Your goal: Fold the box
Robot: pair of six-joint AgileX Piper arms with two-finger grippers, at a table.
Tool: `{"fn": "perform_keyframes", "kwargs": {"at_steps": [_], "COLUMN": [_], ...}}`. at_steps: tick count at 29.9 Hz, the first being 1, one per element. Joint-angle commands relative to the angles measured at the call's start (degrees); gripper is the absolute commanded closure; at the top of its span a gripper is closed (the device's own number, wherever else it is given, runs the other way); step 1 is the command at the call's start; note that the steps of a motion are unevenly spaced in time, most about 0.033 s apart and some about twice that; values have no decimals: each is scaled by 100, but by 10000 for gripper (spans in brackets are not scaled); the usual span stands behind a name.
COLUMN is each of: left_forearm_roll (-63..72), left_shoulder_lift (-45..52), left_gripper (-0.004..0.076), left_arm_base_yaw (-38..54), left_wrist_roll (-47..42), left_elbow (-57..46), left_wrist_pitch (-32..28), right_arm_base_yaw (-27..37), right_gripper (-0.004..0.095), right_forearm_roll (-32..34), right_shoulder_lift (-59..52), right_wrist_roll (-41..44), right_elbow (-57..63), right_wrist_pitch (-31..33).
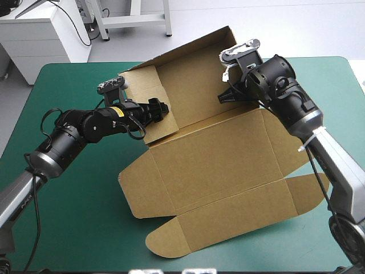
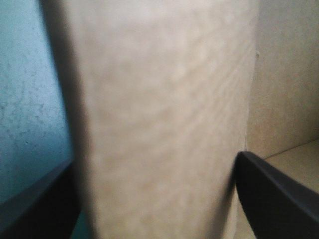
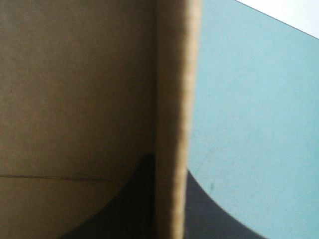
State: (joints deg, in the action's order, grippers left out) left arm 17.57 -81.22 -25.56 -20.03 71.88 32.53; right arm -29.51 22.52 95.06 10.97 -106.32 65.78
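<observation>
Mid-fold at the teal-green table (image 1: 68, 217): the brown box (image 1: 222, 165) sits at the centre, its back panel (image 1: 194, 74) raised toward 12 o'clock and one side wall (image 1: 142, 91) standing at 10 o'clock. The base and the flaps (image 1: 228, 220) toward 6 o'clock lie flat, so by my reckoning most walls are yet to be raised and tucked. My left gripper (image 1: 165, 108), arm stretched in low from 8 o'clock, is released, its black fingers straddling that side wall. My right gripper (image 1: 223, 96), wrist bent down from 2 o'clock, is clenched on the back panel's edge at 1 o'clock.
</observation>
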Motion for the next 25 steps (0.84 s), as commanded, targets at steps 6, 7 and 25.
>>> {"fn": "perform_keyframes", "kwargs": {"at_steps": [6, 7, 25], "left_forearm_roll": [72, 72, 392], "left_shoulder_lift": [268, 268, -126], "left_gripper": [162, 173, 232], "left_arm_base_yaw": [-33, -33, -33], "left_wrist_roll": [-139, -139, -151], "left_elbow": [164, 164, 65], "left_wrist_pitch": [-347, -347, -807], "right_arm_base_yaw": [-14, -14, -14], "right_gripper": [921, 921, 922], "right_forearm_roll": [853, 876, 705], "right_shoulder_lift": [-291, -291, -291], "right_wrist_roll": [192, 209, 185], "right_elbow": [-180, -180, -180], "right_wrist_pitch": [-339, -339, -317]}}
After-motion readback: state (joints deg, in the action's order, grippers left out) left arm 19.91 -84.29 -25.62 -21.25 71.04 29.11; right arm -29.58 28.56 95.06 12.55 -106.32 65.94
